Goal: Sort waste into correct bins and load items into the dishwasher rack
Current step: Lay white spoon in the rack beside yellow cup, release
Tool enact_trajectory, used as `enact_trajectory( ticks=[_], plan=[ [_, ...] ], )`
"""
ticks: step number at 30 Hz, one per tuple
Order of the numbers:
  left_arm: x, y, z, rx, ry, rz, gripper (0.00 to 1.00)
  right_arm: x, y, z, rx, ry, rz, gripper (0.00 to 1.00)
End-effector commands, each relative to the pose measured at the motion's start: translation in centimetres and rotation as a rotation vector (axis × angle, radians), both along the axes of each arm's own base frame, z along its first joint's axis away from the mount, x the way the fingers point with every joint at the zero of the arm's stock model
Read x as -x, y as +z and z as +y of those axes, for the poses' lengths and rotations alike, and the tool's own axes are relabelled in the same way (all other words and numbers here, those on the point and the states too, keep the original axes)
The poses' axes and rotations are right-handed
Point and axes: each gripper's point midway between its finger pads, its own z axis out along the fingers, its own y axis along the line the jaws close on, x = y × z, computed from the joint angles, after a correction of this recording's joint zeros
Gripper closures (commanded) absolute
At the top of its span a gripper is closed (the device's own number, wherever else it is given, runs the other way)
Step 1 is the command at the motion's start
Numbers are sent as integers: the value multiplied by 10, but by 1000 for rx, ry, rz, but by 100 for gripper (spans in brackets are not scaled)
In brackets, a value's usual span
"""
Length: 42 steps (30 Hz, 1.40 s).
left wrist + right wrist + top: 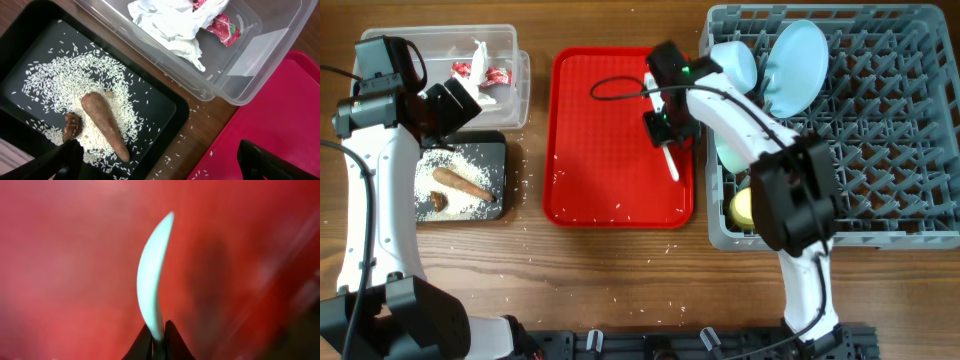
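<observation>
My right gripper (664, 135) is shut on the white plastic spoon (670, 163) over the red tray (610, 150); the wrist view shows the spoon (152, 280) pinched between the fingertips (159, 337). My left gripper (160, 162) is open and empty above the black tray (495, 150), which holds rice grains (65, 85), the brown carrot-shaped stick (105, 122) and a small brown lump (71, 125). The clear tub (510, 60) holds crumpled tissue (165, 25) and red wrapper scraps (222, 27). The grey rack (880, 150) holds the pale blue plate (795, 65), a pale blue bowl (735, 60), a mint-green bowl (728, 152) and the yellow cup (744, 207).
Loose rice grains lie scattered on the red tray (280, 110) and on the wooden table between the trays. A black cable loops over the red tray near my right arm.
</observation>
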Motion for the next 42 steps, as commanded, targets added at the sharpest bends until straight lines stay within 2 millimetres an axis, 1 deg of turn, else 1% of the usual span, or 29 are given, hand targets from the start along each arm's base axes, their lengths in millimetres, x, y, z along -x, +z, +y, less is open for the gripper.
enact_trajectory(
  ticks=[1, 2, 3, 4, 5, 6, 7, 8, 9, 10, 12, 14, 16, 18, 19, 20, 22, 24, 26, 29, 31, 33, 34, 35, 36, 37, 38, 40, 42],
  plan=[
    [-2, 2, 3, -6, 9, -4, 0, -12, 153, -49, 6, -237, -289, 96],
    [-2, 2, 3, -6, 9, -5, 0, -7, 172, -85, 86, -359, -328, 95],
    [-2, 2, 3, -6, 9, -5, 0, 8, 194, -145, 191, -584, -346, 96],
    [-2, 2, 3, -6, 9, -4, 0, 20, 200, -181, 240, -696, -324, 96],
    [-2, 2, 3, -6, 9, -5, 0, 28, 198, -205, 264, -766, -287, 96],
    [-2, 2, 3, -6, 9, -5, 0, 37, 191, -231, 292, -872, -233, 96],
    [-2, 2, 3, -6, 9, -5, 0, 42, 178, -254, 309, -945, -180, 96],
    [-2, 2, 3, -6, 9, -4, 0, 44, 165, -267, 316, -973, -153, 96],
    [-2, 2, 3, -6, 9, -5, 0, 44, 140, -276, 301, -949, -105, 95],
    [-2, 2, 3, -6, 9, -5, 0, 43, 124, -272, 263, -928, -74, 96],
    [-2, 2, 3, -6, 9, -5, 0, 43, 105, -265, 233, -920, -50, 96],
    [-2, 2, 3, -6, 9, -5, 0, 40, 81, -259, 202, -900, -41, 96],
    [-2, 2, 3, -6, 9, -5, 0, 41, 70, -252, 168, -897, -22, 94],
    [-2, 2, 3, -6, 9, -5, 0, 38, 69, -237, 80, -883, 2, 53],
    [-2, 2, 3, -6, 9, -4, 0, 36, 69, -236, 69, -882, 1, 46],
    [-2, 2, 3, -6, 9, -5, 0, 36, 69, -235, 67, -881, -1, 40],
    [-2, 2, 3, -6, 9, -5, 0, 35, 71, -235, 66, -877, -5, 39],
    [-2, 2, 3, -6, 9, -5, 0, 32, 79, -231, 42, -817, -26, 40],
    [-2, 2, 3, -6, 9, -5, 0, 32, 101, -222, -18, -740, -69, 41],
    [-2, 2, 3, -6, 9, -5, 0, 44, 157, -219, -69, -664, -229, 37],
    [-2, 2, 3, -6, 9, -5, 0, 57, 197, -204, -144, -485, -350, 35],
    [-2, 2, 3, -6, 9, -5, 0, 70, 221, -190, -160, -355, -438, 28],
    [-2, 2, 3, -6, 9, -5, 0, 76, 229, -182, -159, -291, -469, 25],
    [-2, 2, 3, -6, 9, -5, 0, 83, 233, -174, -160, -232, -483, 18],
    [-2, 2, 3, -6, 9, -5, 0, 93, 238, -162, -163, -170, -494, 0],
    [-2, 2, 3, -6, 9, -4, 0, 99, 240, -154, -170, -146, -493, 0],
    [-2, 2, 3, -6, 9, -4, 0, 101, 239, -151, -187, -176, -472, 0],
    [-2, 2, 3, -6, 9, -5, 0, 100, 238, -151, -214, -275, -440, 0],
    [-2, 2, 3, -6, 9, -4, 0, 98, 236, -159, -172, -301, -451, 0]
  ],
)
